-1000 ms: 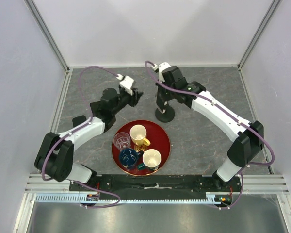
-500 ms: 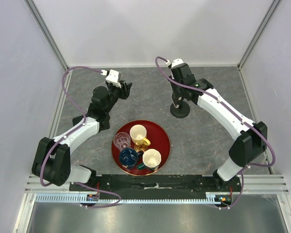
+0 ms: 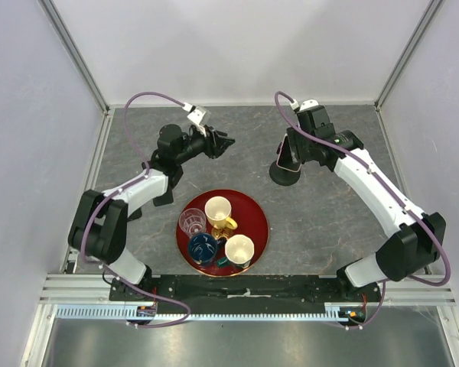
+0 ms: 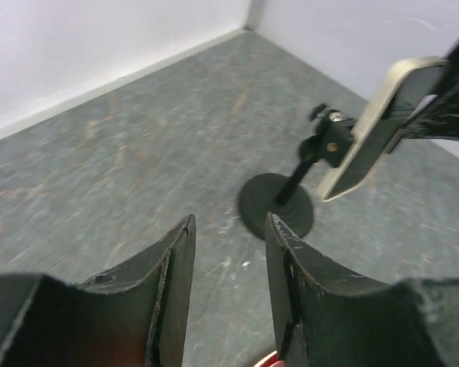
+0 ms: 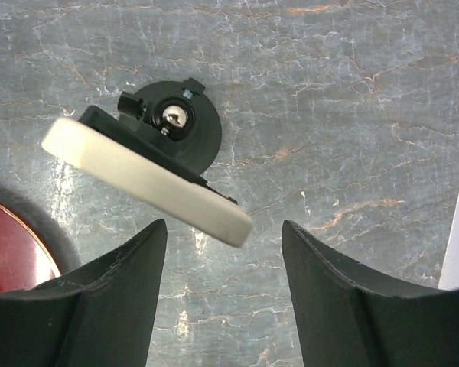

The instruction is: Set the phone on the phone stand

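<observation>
Starting at the near edge, both arms rise from bases bolted side by side, and just beyond them a round red tray (image 3: 258,212) sits on the grey stone-patterned table (image 3: 329,222). It holds two cream cups (image 3: 218,208), a clear glass (image 3: 192,222) and a dark blue cup (image 3: 203,246).

On the left side, the left arm folds back at its elbow near the table's left edge, then runs forward and inward. Its wrist is turned so that the left gripper (image 3: 223,142) points sideways toward the middle of the table. From its wrist camera the two black fingers (image 4: 176,267) stand apart with a clear gap and nothing between them. They sit high over the table and face the stand from well apart.

On the right side, the right arm bends at its elbow close to the right wall and stretches in a long diagonal up and inward. It ends in the right gripper (image 5: 223,229), which hangs above the stand and points down. Its fingers are spread wide, and the phone lies beyond the gap, not pinched. From the left wrist camera a black part of this gripper sits right at the phone's upper edge; whether it touches cannot be told.

The phone stand (image 5: 204,131) is upright on its round disc base, beyond the tray on its right side. The phone (image 5: 145,183) leans tilted against the small clamp head on top of the stem, its pale rim showing edge-on from above.
</observation>
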